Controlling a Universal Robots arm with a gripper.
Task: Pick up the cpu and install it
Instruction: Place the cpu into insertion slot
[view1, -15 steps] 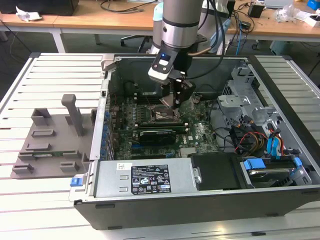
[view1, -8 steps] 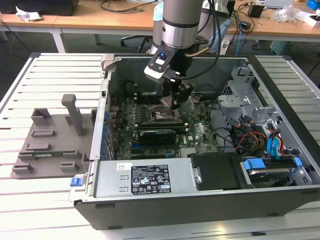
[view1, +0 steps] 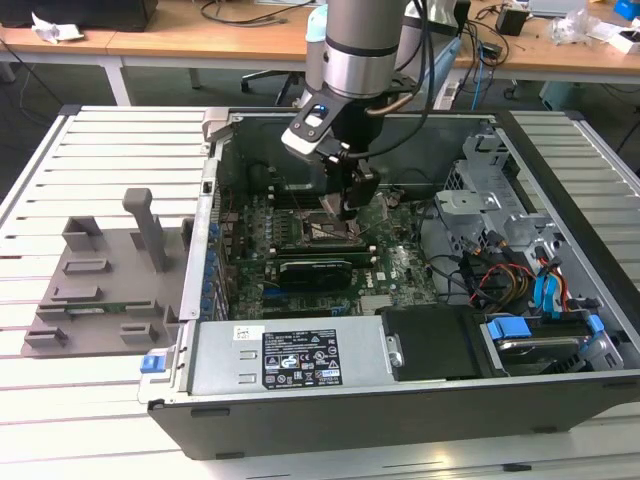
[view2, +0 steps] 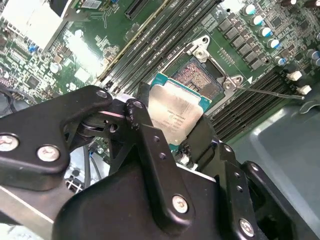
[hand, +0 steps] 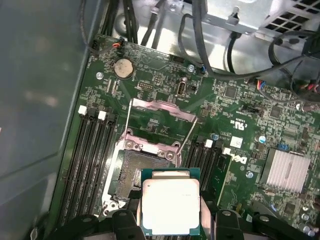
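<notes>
The cpu (view2: 175, 111) is a small square chip with a silvery metal top and a green rim, also seen in the first wrist view (hand: 170, 206). My gripper (view2: 172, 122) is shut on it, one black finger against each of two opposite edges. It hangs just above the open black socket (hand: 142, 170) on the green motherboard (hand: 235, 107), offset a little to one side of it. The socket's load plate (hand: 161, 108) is swung up and open. In the exterior view my gripper (view1: 352, 208) reaches down into the open computer case (view1: 400, 400), over the socket (view1: 330, 232).
A grey plastic tray with upright posts (view1: 110, 280) lies on the slatted table at the exterior view's left. Inside the case are memory slots (hand: 92, 150), a finned heatsink (hand: 287, 170), a power supply (view1: 290, 355), a drive cage (view1: 490, 190) and loose cables (view1: 500, 275).
</notes>
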